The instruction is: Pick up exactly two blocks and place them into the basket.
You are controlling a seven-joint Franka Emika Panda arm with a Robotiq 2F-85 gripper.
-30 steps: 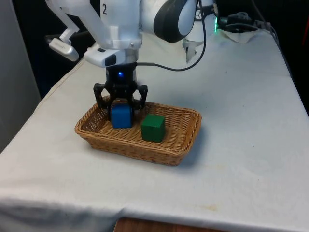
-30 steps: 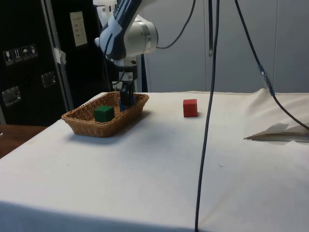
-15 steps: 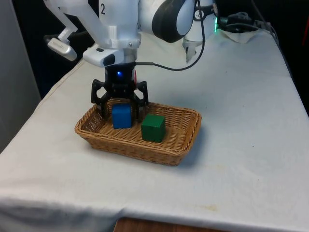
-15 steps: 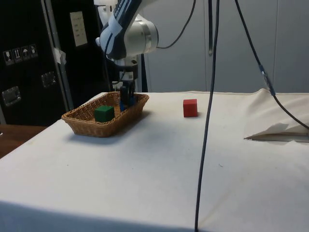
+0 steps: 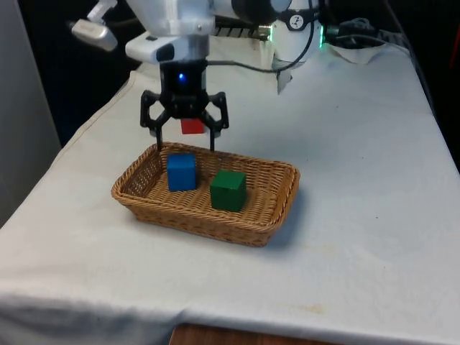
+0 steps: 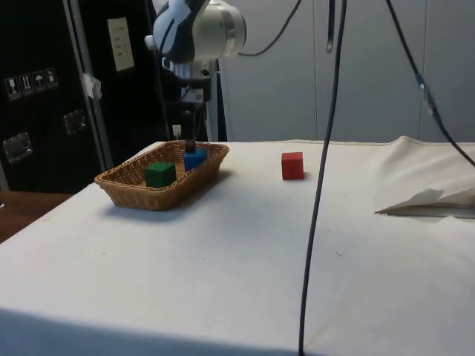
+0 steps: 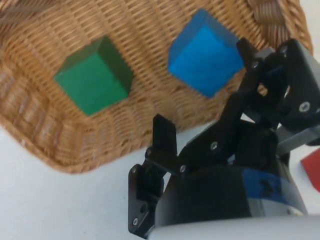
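The table (image 5: pixel 359 180) carries the wicker basket (image 5: pixel 266 223) near its edge on the front view's left. Blue block (image 5: pixel 181 172) and green block (image 5: pixel 228 190) already sit inside, so that's the two, job looks done. The hand (image 5: pixel 185 144) hovers above, fingers wide, holding nothing. Red block (image 6: pixel 292 165) sits well apart, left out on purpose probably.

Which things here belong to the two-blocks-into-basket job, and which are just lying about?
Belonging to the job:
- wicker basket
- blue block, inside the basket
- green block, inside the basket
- end effector, open and raised above the basket

Lying about:
- red block, on the white cloth outside the basket
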